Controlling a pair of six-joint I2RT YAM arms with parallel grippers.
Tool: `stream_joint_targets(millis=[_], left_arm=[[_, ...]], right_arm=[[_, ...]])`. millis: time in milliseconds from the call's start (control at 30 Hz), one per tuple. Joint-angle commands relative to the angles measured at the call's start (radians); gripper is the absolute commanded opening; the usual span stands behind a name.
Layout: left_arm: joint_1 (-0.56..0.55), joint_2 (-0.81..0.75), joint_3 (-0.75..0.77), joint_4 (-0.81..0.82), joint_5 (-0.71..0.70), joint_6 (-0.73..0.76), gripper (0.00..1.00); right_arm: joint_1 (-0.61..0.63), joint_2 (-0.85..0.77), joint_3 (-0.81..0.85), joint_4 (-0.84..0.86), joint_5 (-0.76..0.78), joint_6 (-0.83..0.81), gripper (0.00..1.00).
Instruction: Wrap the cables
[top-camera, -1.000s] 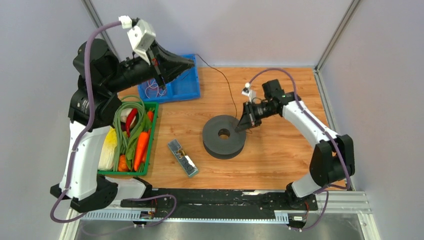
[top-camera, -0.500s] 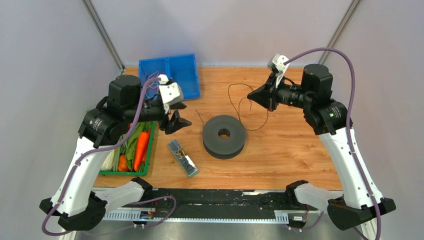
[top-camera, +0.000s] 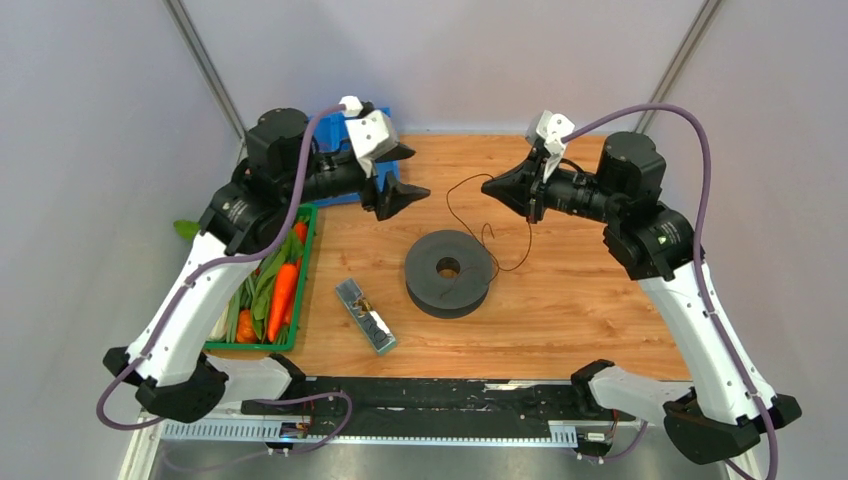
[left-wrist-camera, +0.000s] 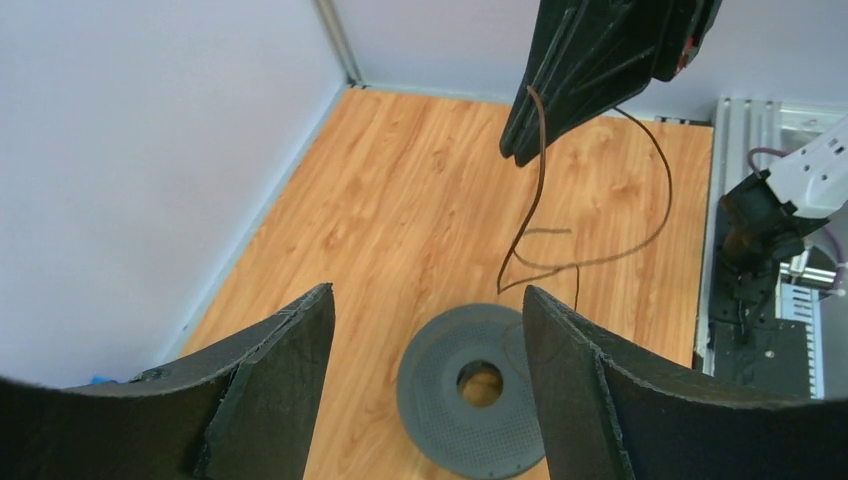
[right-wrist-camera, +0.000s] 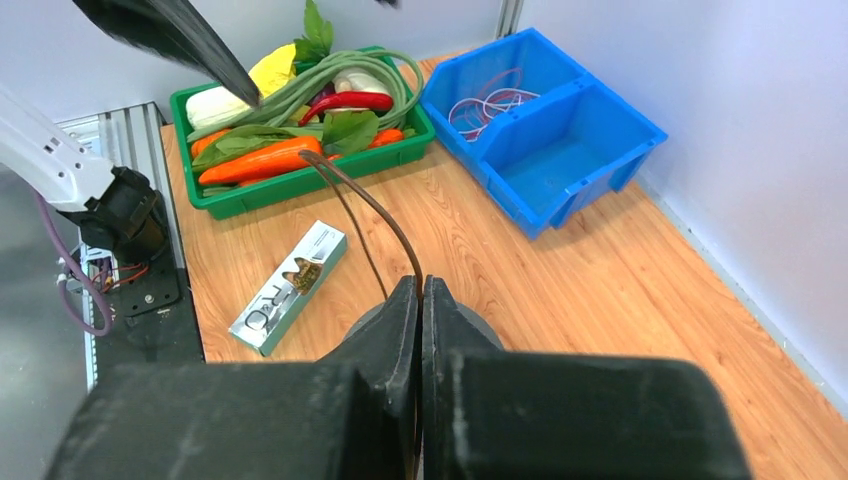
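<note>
The cable (top-camera: 449, 207) is a thin dark wire. It hangs from my right gripper (top-camera: 487, 186), which is shut on it above the table, and loops down beside the grey spool (top-camera: 448, 272). In the right wrist view the wire (right-wrist-camera: 385, 215) comes out between the closed fingertips (right-wrist-camera: 420, 287). My left gripper (top-camera: 407, 171) is open and empty, raised to the left of the wire and facing the right gripper. Its wrist view shows the spool (left-wrist-camera: 470, 400) between the spread fingers (left-wrist-camera: 428, 293) and the wire (left-wrist-camera: 541, 160) dangling from the right gripper (left-wrist-camera: 515, 150).
A green tray (top-camera: 306, 262) of vegetables lies at the left edge. A blue bin (top-camera: 352, 122) with thin wires stands behind my left arm. A small silver box (top-camera: 365, 315) lies left of the spool. Grey walls close in the far and side edges.
My left gripper has opened and moved lower. My right gripper rose from beside the spool with the cable; the wire now hangs in loops.
</note>
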Motion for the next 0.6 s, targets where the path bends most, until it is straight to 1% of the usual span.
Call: stream_joint_targets(millis=[0,100,133,200,233,267,333,367,400,433,467,567], left_arm=[[-0.055,0.035,-0.012,0.163,0.0,-0.113,0.78],[-0.069,0.067,-0.024,0.233,-0.003,-0.205,0.79],[-0.071,0.084,-0.02,0.247,0.015,-0.234,0.75],[-0.072,0.107,-0.017,0.256,0.07,-0.286,0.59],[-0.072,0.119,-0.021,0.258,0.098,-0.304,0.48],[-0.072,0.121,-0.03,0.253,0.109,-0.332,0.4],[-0.072,0.104,-0.082,0.253,0.107,-0.381,0.23],[-0.072,0.087,-0.113,0.258,0.116,-0.38,0.13],[-0.072,0.064,-0.153,0.259,0.115,-0.374,0.06],[-0.072,0.044,-0.184,0.256,0.104,-0.368,0.02],[-0.072,0.024,-0.201,0.243,0.077,-0.357,0.0],[-0.052,-0.014,-0.215,0.203,0.014,-0.314,0.0]], right_arm=[[0.022,-0.045,0.029,0.09,0.023,-0.011,0.0],[0.033,-0.049,0.045,0.11,0.026,0.0,0.0],[0.034,-0.049,0.048,0.119,0.031,0.003,0.0],[0.034,-0.054,0.061,0.136,0.054,0.005,0.0],[0.034,-0.058,0.064,0.151,0.077,0.003,0.0],[0.034,-0.064,0.064,0.171,0.103,0.0,0.0],[0.034,-0.075,0.061,0.205,0.172,-0.006,0.0],[0.034,-0.078,0.056,0.229,0.208,-0.009,0.0],[0.034,-0.083,0.055,0.245,0.242,-0.009,0.0],[0.036,-0.081,0.059,0.249,0.284,-0.009,0.0],[0.034,-0.074,0.07,0.24,0.314,-0.003,0.0],[0.025,-0.046,0.111,0.193,0.397,0.029,0.0]])
